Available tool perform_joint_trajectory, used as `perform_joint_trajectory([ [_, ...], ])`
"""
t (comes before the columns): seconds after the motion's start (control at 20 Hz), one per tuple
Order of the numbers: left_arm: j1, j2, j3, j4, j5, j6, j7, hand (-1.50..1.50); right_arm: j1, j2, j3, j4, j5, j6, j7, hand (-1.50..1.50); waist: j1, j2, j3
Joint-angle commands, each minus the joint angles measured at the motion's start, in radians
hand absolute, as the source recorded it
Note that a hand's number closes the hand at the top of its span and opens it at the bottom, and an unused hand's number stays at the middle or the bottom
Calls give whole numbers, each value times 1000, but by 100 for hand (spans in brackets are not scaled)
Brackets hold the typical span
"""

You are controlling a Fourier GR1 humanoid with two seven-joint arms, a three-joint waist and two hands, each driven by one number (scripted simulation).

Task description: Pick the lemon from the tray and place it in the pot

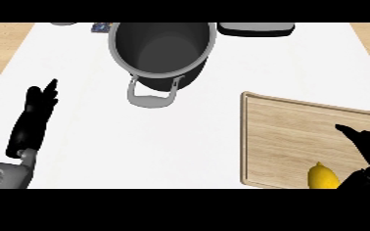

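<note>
A yellow lemon [323, 176] lies at the near edge of a wooden tray [289, 137] on the right. My right hand [358, 147] shows at the right border, just right of the lemon, fingers stretched out over the tray and relaxed, holding nothing. A dark grey pot [162, 49] with a metal loop handle [151, 98] stands at the back centre, with nothing inside it. My left hand [33, 117] rests open at the lower left, fingers pointing up, far from both.
The white counter [180, 142] spans the view, with wood showing at the far corners. A dark flat object [256, 28] sits at the back right of the pot. Small items [101, 27] lie at the back left edge.
</note>
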Motion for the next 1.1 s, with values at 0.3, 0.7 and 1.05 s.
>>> perform_joint_trajectory([
  [0.3,-17,-22,14,41,-29,-4,-25,0,-33,75,53,87,-8,-16,229,-150,-8,3,0],
  [0.7,29,-43,1,-48,-53,14,35,0,-74,167,75,186,10,-12,216,-150,1,0,1],
  [1.05,-27,-49,21,-7,-73,2,44,0,-7,191,87,250,63,-51,120,-150,-17,0,2],
])
